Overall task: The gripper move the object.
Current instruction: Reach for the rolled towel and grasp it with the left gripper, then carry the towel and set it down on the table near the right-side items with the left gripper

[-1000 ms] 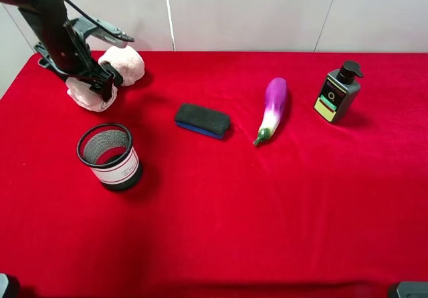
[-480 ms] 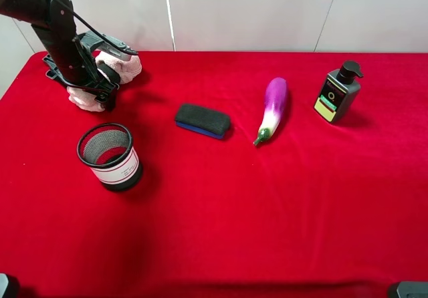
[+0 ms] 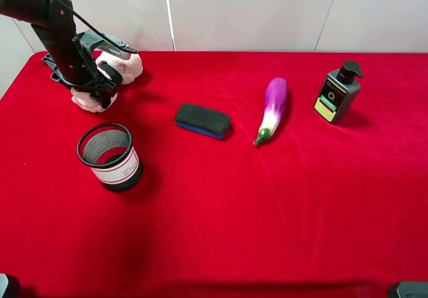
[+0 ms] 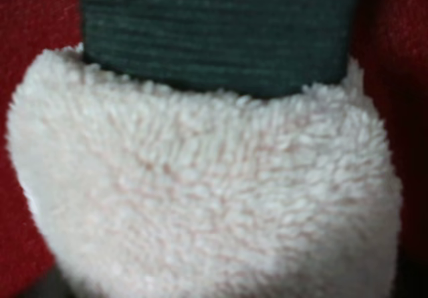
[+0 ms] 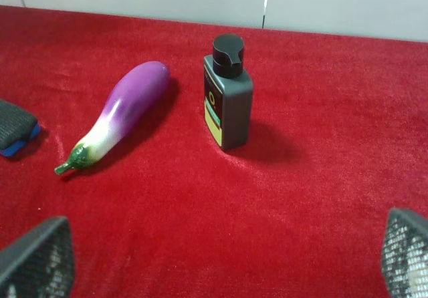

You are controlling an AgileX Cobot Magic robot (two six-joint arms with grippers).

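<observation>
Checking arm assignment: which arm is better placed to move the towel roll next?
Left. The left gripper straddles the towel roll at its near pink end; the right gripper hangs open across the table, facing the eggplant and bottle.

Open red cloth [image 3: 267, 231] is stretching across the whole near side. Farther back, a mesh cup [image 3: 108, 156] is standing close in front of the left gripper [image 3: 101, 85] (closed around the towel [image 3: 131, 65]), while the sponge block [image 3: 202, 120], eggplant [image 3: 273, 107] and bottle [image 3: 338, 94] are sitting well apart, leaving lanes between.
</observation>
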